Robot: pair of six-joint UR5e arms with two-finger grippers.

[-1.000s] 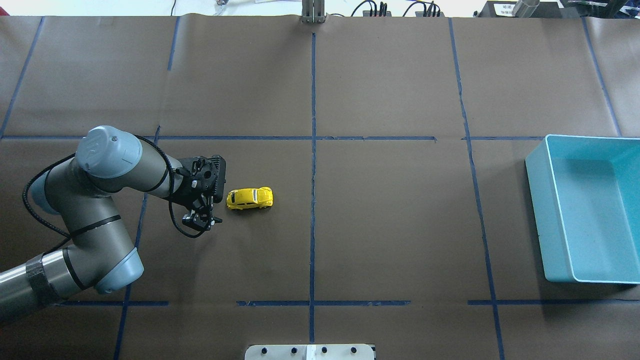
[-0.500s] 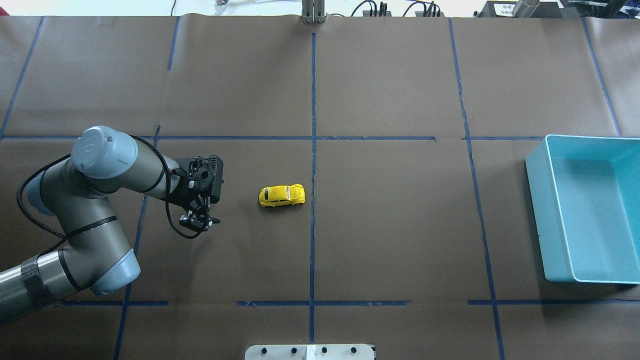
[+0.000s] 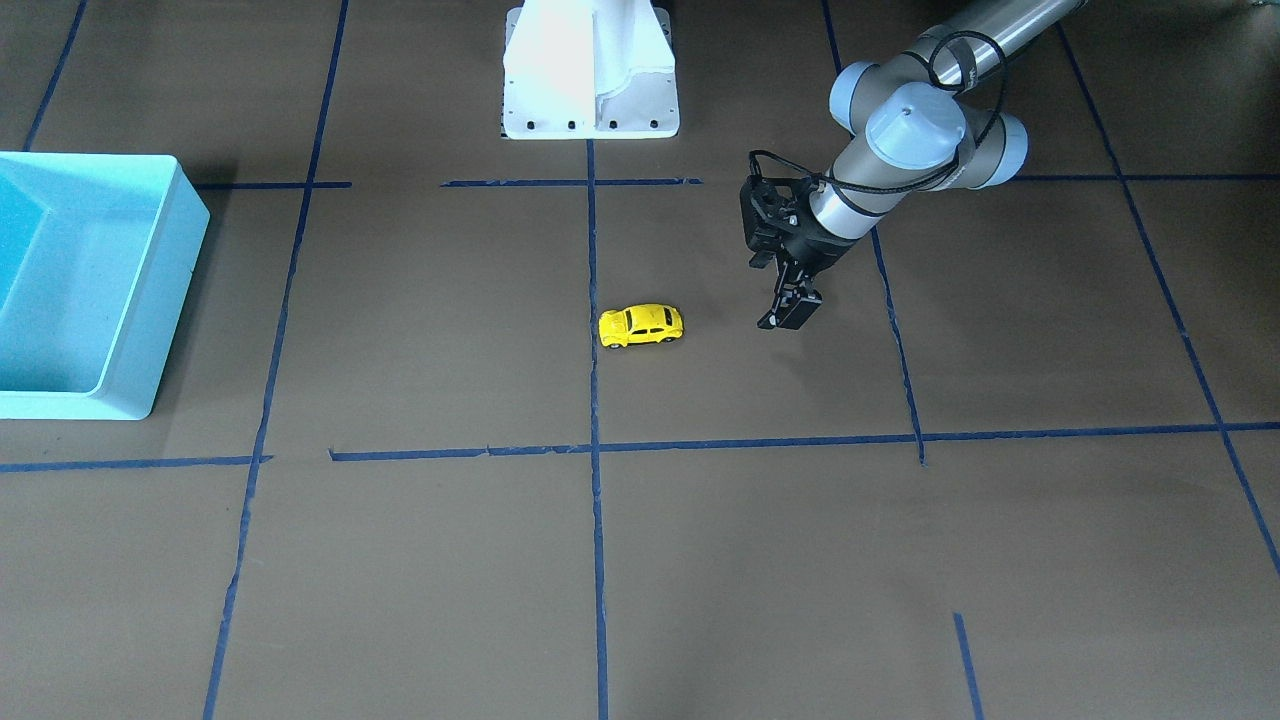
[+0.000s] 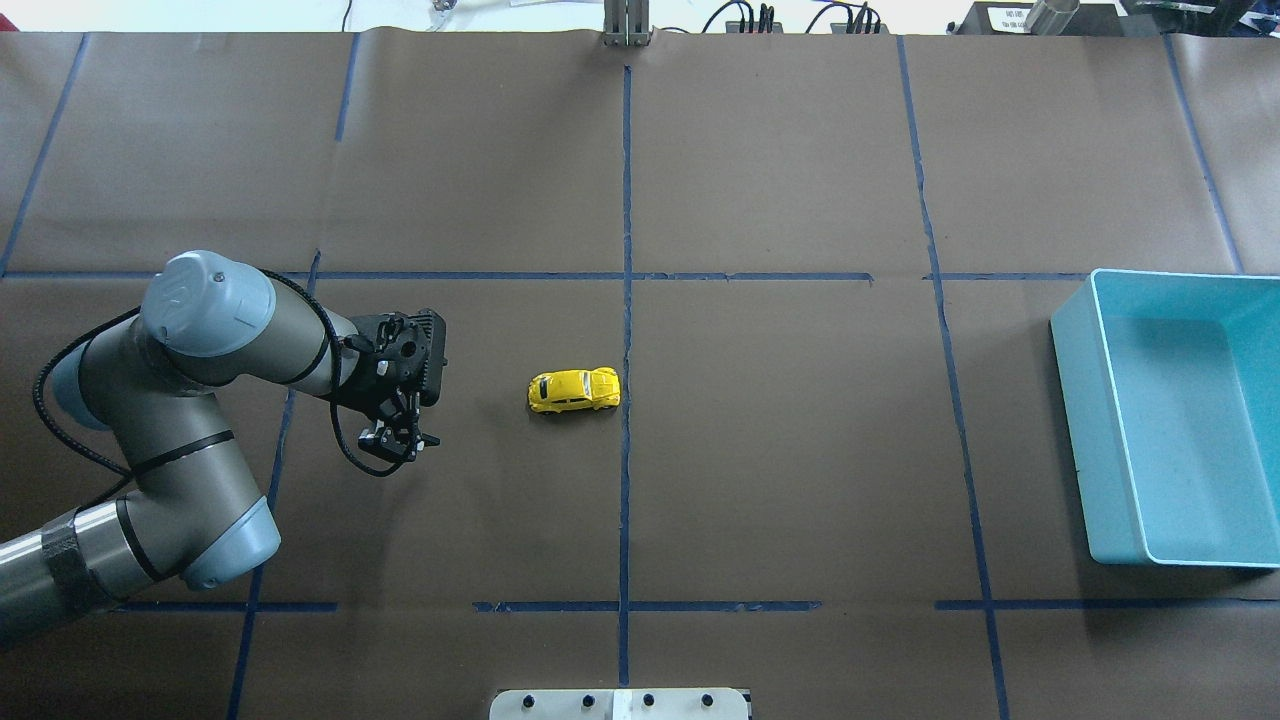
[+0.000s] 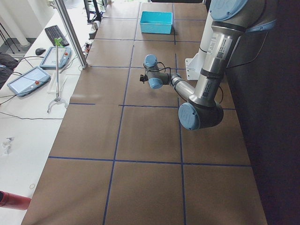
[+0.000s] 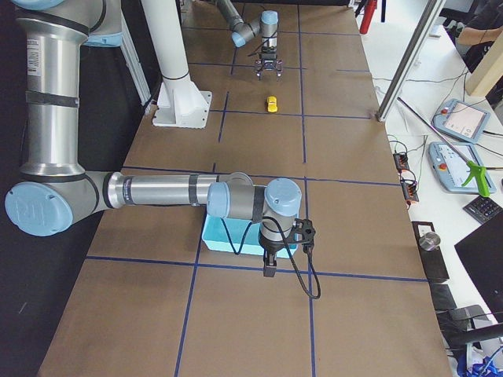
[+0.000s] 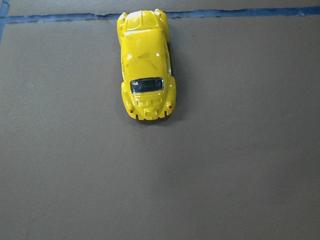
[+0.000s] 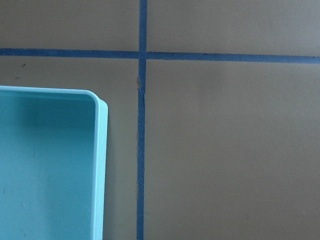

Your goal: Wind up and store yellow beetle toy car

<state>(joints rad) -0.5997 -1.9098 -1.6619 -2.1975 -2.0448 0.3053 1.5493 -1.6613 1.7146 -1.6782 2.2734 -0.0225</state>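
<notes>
Since the earlier frames, the yellow beetle toy car (image 4: pixel 574 389) has rolled away from the left tool (image 4: pixel 398 442) toward the centre blue tape line (image 4: pixel 626 480). It stands on its wheels on the tabletop (image 4: pixel 780 450), nose at the edge of that line, well apart from the teal bin (image 4: pixel 1068 400). Left tool: fingers spread, holding nothing, behind the car. Right tool (image 6: pixel 268 269): beside the bin's rim; whether spread or pressed together cannot be told

Yellow car (image 4: pixel 574 389) (teal bin (image 4: pixel 1090 450))
</notes>
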